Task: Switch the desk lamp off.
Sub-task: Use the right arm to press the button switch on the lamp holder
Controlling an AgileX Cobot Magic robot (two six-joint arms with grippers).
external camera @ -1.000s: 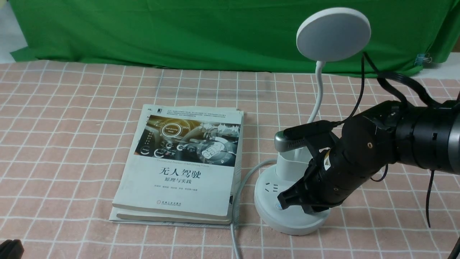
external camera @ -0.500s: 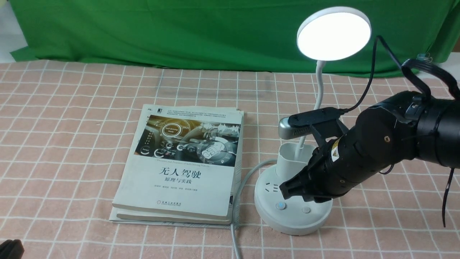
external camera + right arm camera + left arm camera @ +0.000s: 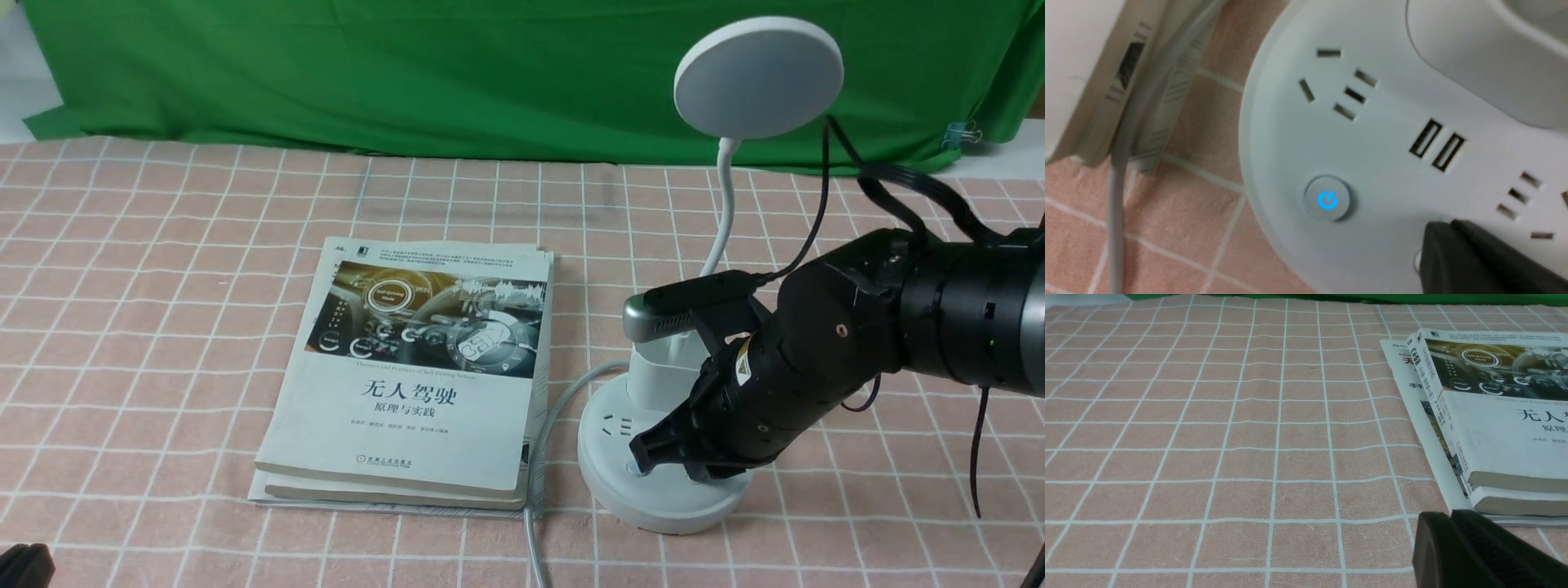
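The white desk lamp stands at the right of the front view, its round disc head [image 3: 758,77] dark, on a thin bent neck [image 3: 718,220] above a cup holder [image 3: 657,371] and a round base [image 3: 653,498]. My right gripper [image 3: 641,456] is shut and its tip presses down on the base top. In the right wrist view the shut tip [image 3: 1439,230] covers the second button, next to a button lit blue [image 3: 1327,199] on the base [image 3: 1380,134]. My left gripper [image 3: 1447,516] is shut and empty, low over the cloth at the near left.
Two stacked books [image 3: 424,367] lie just left of the lamp base, also in the left wrist view [image 3: 1494,416]. The lamp's grey cable [image 3: 535,523] runs between the books and the base toward the front edge. A green cloth [image 3: 408,73] hangs at the back.
Half a second ago the lamp head was lit and my right gripper was raised off the base. Now the tip is back down on the base and the head is dark.
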